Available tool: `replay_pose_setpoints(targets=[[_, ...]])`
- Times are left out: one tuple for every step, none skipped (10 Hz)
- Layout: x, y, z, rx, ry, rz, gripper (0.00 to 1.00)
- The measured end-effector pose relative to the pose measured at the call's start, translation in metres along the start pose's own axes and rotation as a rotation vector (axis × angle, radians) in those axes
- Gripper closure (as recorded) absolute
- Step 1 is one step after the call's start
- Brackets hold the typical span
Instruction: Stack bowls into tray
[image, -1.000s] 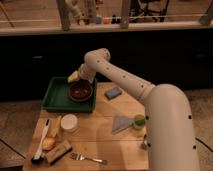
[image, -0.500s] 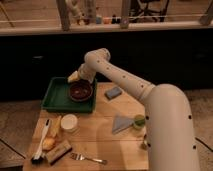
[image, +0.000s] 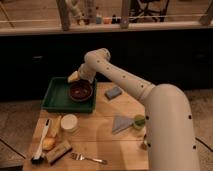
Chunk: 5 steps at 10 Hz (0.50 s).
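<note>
Nearest the camera, at 7 o'clock on the wooden table (image: 95, 142), lie a black-bristled brush (image: 41, 145), a tan block (image: 59, 151) and a fork (image: 89, 159). Just beyond them stands a small white round container (image: 69, 123). At 4 o'clock, a grey folded cloth (image: 121, 122) lies touching a tiny green cup (image: 139, 121). The robot's white arm (image: 150, 100) rises from 5 o'clock and reaches toward 10 o'clock. Near the table's far edge, at 12 o'clock, rests a grey-blue sponge (image: 113, 92). The tray (image: 56, 96) sits at the far left corner, at 10 o'clock, overhanging the table edge. One of the bowls (image: 80, 90) rests inside it, in its right half. The gripper (image: 75, 76) hovers over the tray's far rim, just beyond the bowl; whether its fingers are spread or closed cannot be determined.
</note>
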Motion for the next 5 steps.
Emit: replay_pose_setpoints(targets=[[0.0000,0.0000,0.0000,0.000,0.000,0.000,0.20],[0.0000,0.0000,0.0000,0.000,0.000,0.000,0.20],[0.0000,0.0001,0.0000,0.000,0.000,0.000,0.20],[0.0000,0.0000,0.0000,0.000,0.000,0.000,0.20],[0.0000,0.0000,0.0000,0.000,0.000,0.000,0.20]])
